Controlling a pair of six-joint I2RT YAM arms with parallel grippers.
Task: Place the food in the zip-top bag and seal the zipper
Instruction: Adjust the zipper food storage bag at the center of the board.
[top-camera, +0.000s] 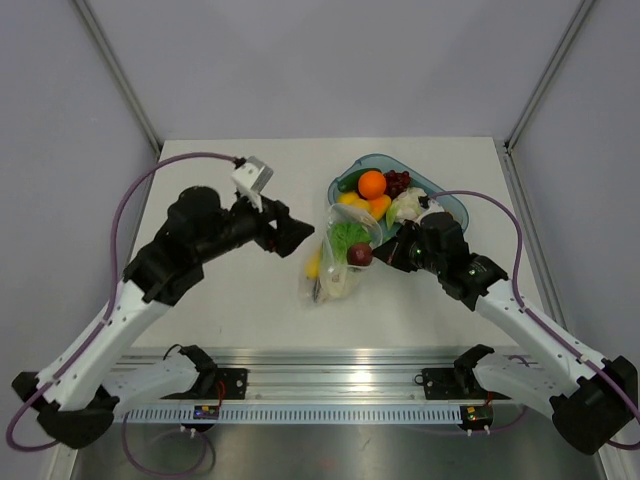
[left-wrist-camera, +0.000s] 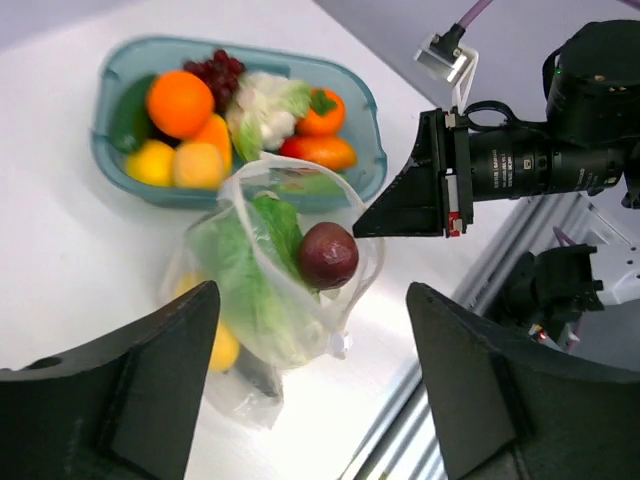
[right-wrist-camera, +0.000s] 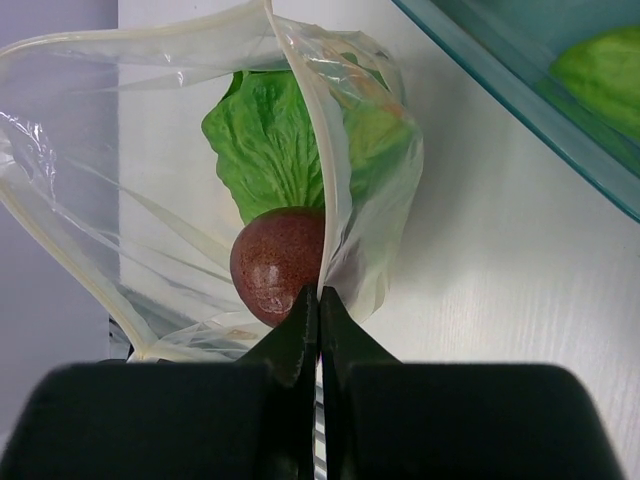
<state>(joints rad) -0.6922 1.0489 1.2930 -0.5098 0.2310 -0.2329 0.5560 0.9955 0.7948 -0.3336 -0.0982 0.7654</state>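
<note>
Fixed high rear overview; both wrist views toward the zip-top bag (right-wrist-camera: 385, 175), the right one much nearer.

Bright, even, diffuse light in all 3 views. Table (top-camera: 250, 310) around zip-top bag (top-camera: 338, 262) almost blown white. Faint soft shadow beside bag, mild sheen on its film. Left wrist view: left fingers (left-wrist-camera: 130, 400) in front of bag dark and blurred, tray (left-wrist-camera: 104, 150) behind bag slightly soft.

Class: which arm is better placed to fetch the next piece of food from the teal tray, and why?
Left. The left fingers are open and empty, free to reach. The right fingers are shut on the rim of the zip-top bag, holding its mouth up; releasing would probably let it collapse.
</note>
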